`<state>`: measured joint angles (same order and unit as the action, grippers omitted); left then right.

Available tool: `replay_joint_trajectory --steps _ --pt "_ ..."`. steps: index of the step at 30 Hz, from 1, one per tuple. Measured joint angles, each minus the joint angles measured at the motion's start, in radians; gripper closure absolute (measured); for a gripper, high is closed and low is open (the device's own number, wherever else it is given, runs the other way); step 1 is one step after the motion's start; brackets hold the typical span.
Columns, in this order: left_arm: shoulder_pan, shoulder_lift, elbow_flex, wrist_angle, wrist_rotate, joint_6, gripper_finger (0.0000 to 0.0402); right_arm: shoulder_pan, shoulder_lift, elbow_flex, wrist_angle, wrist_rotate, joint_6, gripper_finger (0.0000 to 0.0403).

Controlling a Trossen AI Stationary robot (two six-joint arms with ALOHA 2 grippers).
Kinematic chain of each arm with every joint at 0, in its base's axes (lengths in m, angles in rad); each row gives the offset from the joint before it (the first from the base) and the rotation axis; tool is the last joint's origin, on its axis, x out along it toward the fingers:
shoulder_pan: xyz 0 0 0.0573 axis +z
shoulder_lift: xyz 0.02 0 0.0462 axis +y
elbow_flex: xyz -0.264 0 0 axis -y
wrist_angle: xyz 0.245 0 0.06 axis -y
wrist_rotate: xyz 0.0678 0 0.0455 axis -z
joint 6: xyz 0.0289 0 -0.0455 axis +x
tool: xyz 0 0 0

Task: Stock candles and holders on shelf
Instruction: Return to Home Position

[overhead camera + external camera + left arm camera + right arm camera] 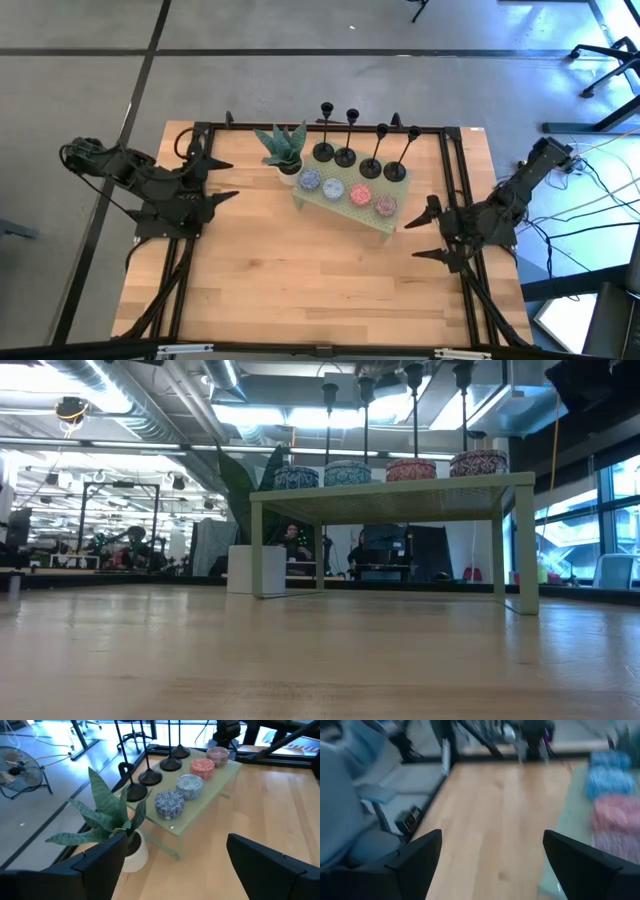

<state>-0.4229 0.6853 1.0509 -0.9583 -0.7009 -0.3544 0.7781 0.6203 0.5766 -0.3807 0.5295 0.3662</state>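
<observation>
The shelf point(338, 206) stands slantwise near the far middle of the worktop point(300, 290). Four candles point(333, 187) sit on it in a line along its near edge. The two bluish ones are at the end by the plant point(282, 148), and the two pink-red ones are towards the right arm. They stand close together, side by side. From the low view all four rest flat on the shelf top.

Behind them stand the four holders point(345, 157), upright in a matching row. Their round bases seem to rest along the shelf's back edge, though the overhead angle makes that hard to confirm. The plant in its white pot is just beside the shelf's left end.

The left tool point(230, 180) hangs at the left side of the worktop, fingers spread wide and holding nothing. The right tool point(428, 228) hangs at the right side, near the shelf's right end but apart from it, also spread wide and holding nothing.
</observation>
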Motion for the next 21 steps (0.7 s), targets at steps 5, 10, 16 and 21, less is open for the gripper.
replay_joint_trajectory --steps 5,10,16,21 --pt "0.0 -0.003 -0.065 0.013 -0.073 -0.013 0.0061 -0.018 -0.063 -0.105 0.255 -0.111 -0.218 0.0052" --pt "-0.001 -0.019 -0.145 0.019 -0.117 -0.086 0.0061 -0.066 -0.081 -0.163 0.314 -0.185 -0.299 0.0052" --pt "-0.001 -0.086 -0.167 0.038 -0.138 -0.053 0.0061 -0.151 -0.197 -0.186 0.234 -0.215 -0.323 0.0052" --pt "-0.001 -0.223 -0.166 0.133 -0.082 0.104 0.0061 -0.201 -0.335 -0.198 0.202 -0.31 -0.405 0.0052"
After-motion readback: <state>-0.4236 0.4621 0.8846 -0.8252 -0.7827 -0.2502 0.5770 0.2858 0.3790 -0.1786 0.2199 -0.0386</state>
